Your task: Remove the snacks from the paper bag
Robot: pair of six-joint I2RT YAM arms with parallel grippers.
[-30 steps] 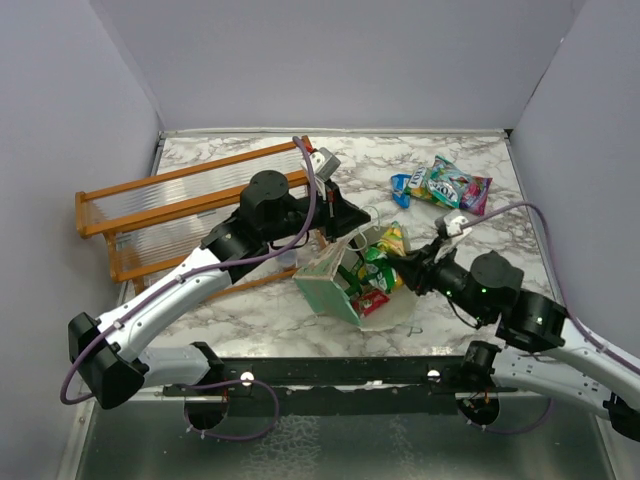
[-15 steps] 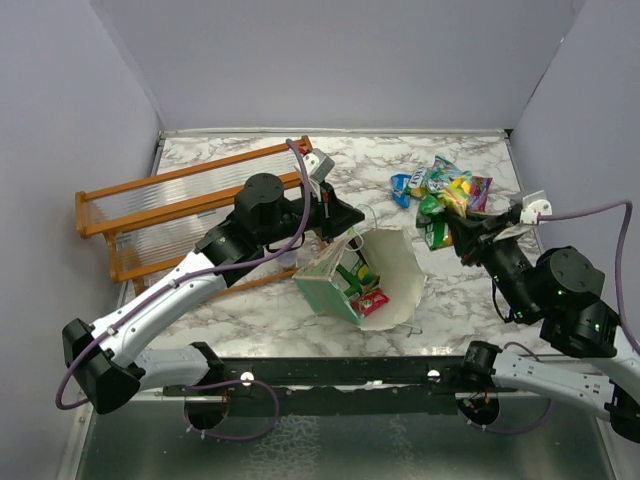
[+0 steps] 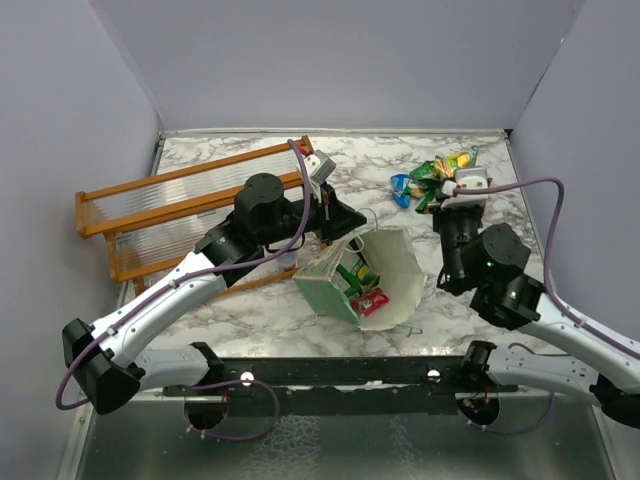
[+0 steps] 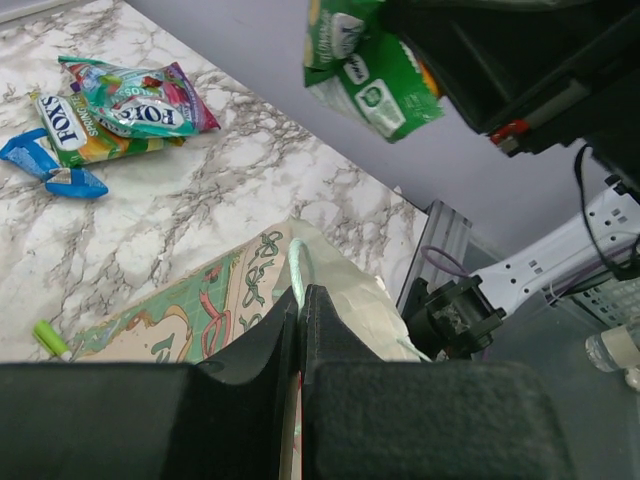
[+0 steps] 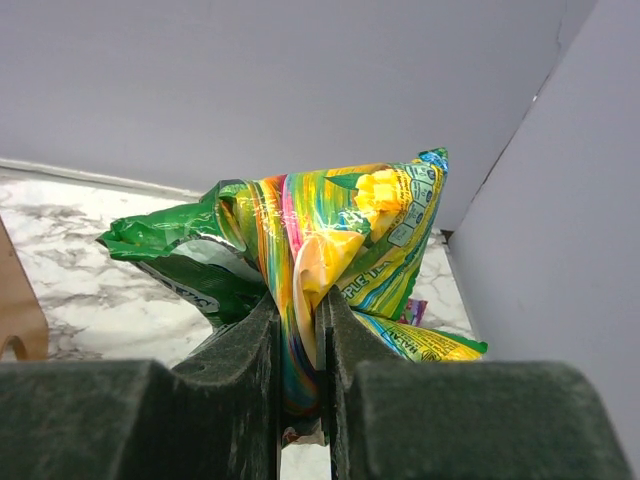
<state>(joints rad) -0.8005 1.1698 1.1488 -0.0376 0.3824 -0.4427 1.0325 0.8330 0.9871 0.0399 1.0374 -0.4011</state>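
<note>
Pinching crinkly green-yellow packet point(image 5: 350, 215), right claw point(image 5: 299, 330).

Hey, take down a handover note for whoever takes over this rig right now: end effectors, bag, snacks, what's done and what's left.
Left end effector: shut on the paper bag's string handle, holding it open.
Right end effector: shut on a green-yellow packet, held up near the far-right pile.
Done: pile of packets lies outside the bag.
Left: set this one down; a red packet and a green packet are in the bag.
</note>
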